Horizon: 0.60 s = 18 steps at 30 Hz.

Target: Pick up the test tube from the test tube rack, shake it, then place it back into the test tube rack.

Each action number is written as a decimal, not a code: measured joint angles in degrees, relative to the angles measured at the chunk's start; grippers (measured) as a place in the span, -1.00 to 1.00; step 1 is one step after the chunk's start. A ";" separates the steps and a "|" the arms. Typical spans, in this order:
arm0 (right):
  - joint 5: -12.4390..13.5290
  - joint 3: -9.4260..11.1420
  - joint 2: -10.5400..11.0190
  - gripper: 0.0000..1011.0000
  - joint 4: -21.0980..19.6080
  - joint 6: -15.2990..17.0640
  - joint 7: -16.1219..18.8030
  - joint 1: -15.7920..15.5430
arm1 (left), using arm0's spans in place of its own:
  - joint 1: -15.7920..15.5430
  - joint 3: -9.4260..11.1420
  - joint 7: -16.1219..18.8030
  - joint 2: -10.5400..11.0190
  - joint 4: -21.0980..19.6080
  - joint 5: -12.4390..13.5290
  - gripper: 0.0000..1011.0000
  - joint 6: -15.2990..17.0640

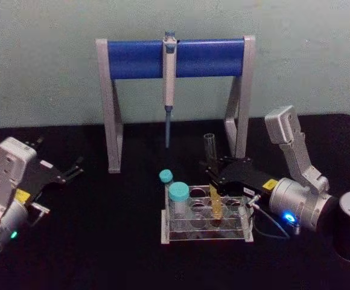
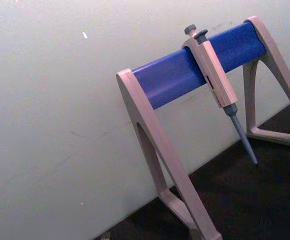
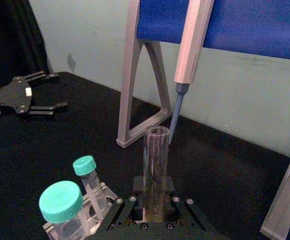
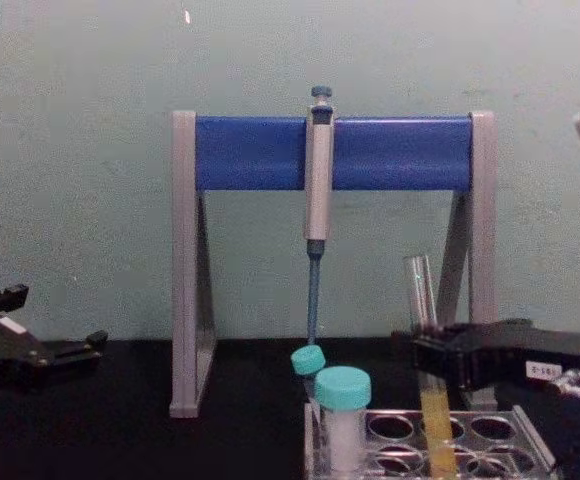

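Right gripper [image 1: 215, 171]: fingers closed on the test tube [image 1: 215, 203] above its yellow-orange liquid. The tube's lower end sits in a hole on the right side of the test tube rack [image 1: 205, 237], and the tube leans slightly. The rack stands at bench [image 1: 102, 248] centre, in front of the pipette stand [image 1: 133, 58]. Two teal-capped tubes [image 1: 178, 193] occupy its left side. Left gripper [image 1: 72, 171]: fingers spread and empty, near the left bench edge.

The right claw [image 4: 425, 362] hides the middle of the test tube [image 4: 419, 285]; the chest view's lower edge cuts off the test tube rack [image 4: 535, 445], its left edge the left claw [image 4: 60, 318].
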 joint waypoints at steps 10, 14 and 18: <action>0.01 0.00 0.00 -0.55 0.00 0.00 -0.01 0.00 | 0.00 0.00 0.00 0.00 0.00 0.00 1.00 0.00; 0.00 0.03 -0.02 -0.56 0.00 -0.18 -0.01 -0.06 | 0.00 0.00 0.00 0.00 0.00 0.00 1.00 0.00; -0.10 0.46 -0.15 -0.55 -0.20 -1.63 0.02 -0.59 | 0.00 0.00 0.00 0.00 0.00 0.00 1.00 0.00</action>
